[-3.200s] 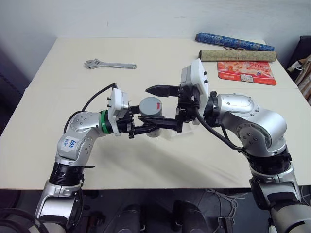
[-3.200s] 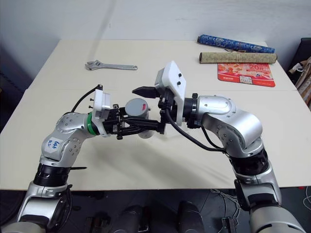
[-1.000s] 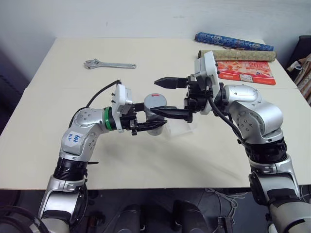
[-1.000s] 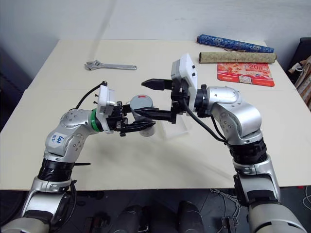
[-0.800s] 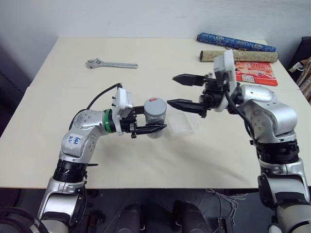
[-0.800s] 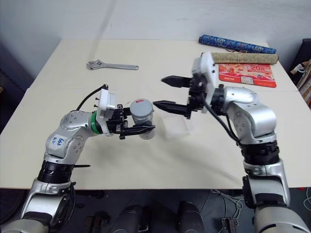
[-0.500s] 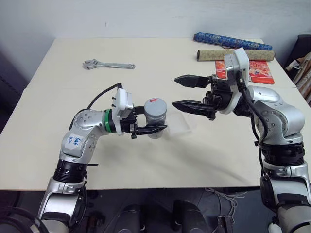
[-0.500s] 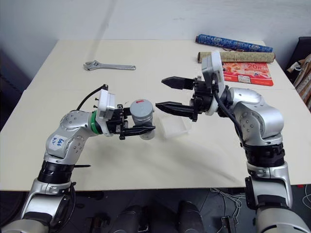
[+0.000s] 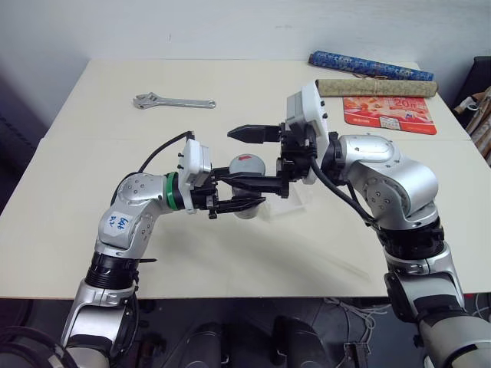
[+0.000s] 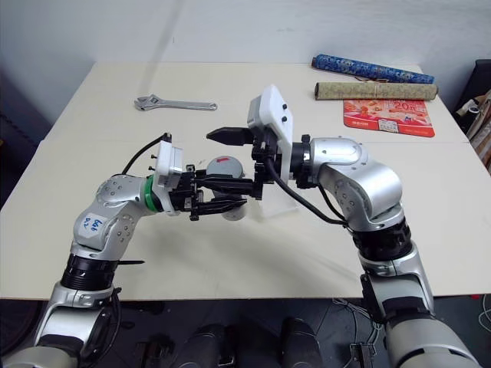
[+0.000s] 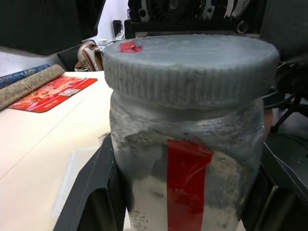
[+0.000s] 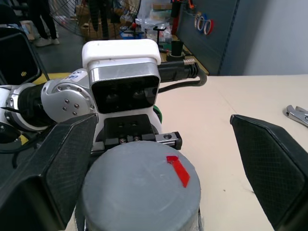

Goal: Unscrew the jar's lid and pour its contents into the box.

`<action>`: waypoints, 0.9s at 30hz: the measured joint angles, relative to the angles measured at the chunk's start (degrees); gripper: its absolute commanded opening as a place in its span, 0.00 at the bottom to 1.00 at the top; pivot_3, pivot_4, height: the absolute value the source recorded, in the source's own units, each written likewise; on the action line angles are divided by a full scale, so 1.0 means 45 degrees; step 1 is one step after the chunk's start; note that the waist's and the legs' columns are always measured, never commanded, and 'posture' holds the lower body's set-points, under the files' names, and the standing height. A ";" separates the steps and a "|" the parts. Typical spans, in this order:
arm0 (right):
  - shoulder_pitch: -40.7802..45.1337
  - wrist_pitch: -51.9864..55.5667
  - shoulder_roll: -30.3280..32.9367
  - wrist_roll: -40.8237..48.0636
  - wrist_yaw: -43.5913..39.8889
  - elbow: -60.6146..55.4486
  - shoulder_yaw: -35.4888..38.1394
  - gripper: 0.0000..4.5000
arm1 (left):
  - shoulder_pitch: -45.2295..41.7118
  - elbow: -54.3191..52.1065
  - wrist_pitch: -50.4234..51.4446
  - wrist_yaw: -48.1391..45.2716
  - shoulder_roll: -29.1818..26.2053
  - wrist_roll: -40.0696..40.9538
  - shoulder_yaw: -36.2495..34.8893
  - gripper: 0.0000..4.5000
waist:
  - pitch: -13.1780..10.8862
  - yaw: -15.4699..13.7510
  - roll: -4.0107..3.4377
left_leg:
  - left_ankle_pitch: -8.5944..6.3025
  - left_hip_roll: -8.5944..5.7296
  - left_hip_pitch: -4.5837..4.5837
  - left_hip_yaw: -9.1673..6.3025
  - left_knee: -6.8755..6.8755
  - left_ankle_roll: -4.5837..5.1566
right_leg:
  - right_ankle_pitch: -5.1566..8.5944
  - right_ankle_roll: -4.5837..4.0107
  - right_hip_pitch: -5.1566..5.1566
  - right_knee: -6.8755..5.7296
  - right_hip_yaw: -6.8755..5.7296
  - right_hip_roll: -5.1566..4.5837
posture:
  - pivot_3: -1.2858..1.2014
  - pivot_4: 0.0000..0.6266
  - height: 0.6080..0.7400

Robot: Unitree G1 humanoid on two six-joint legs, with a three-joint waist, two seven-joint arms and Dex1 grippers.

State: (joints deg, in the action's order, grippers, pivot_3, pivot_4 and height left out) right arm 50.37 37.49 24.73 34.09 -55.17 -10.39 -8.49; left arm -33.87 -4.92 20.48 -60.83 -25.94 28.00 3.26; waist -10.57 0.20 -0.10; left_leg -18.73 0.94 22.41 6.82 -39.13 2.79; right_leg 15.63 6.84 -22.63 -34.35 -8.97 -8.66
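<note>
While held above the tabletop, jar: upright, clamped in left pincer.
Wrench: far left, well apart.
Lid: on the jar, red mark on top.
Right pincer: fingers wide apart, straddling the lid, one on each side.
Box: on the tabletop just beyond the jar, partly hidden by the arms.
Red card, two rolled tubes: far right.
Right wrist view: left wrist camera behind the lid.
</note>
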 measured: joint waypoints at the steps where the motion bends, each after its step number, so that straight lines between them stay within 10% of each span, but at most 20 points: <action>1: 0.0000 -0.0040 -0.0022 -0.0040 -0.0012 0.0057 0.0000 1.00 | 0.0000 0.0001 0.0005 0.0026 -0.0001 -0.0008 -0.0002 0.53 | 0.0000 -0.0004 0.0000 | 0.0000 0.0000 0.0000 0.0000 0.0000 0.0000 | 0.0000 0.0000 0.0000 0.0000 0.0000 0.0000 | 0.52 0.24 1.00; 27: -0.0710 -0.0374 0.0986 0.1057 -0.2156 0.1052 0.1098 1.00 | 0.0166 -0.0164 0.0051 0.0274 0.0002 -0.0052 0.0007 0.53 | 0.0000 -0.0011 0.0001 | 0.0000 0.0001 0.0000 0.0001 0.0000 0.0001 | 0.0000 0.0000 0.0001 0.0000 0.0001 -0.0001 | 0.52 0.24 1.00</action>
State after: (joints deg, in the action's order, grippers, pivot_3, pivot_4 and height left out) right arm 47.17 35.80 29.16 38.85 -64.87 -5.66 -3.55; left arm -33.12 -5.66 20.71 -59.60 -25.93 27.77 3.29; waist -10.58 0.15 -0.09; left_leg -18.73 0.94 22.41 6.83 -39.13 2.80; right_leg 15.63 6.85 -22.62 -34.35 -8.96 -8.66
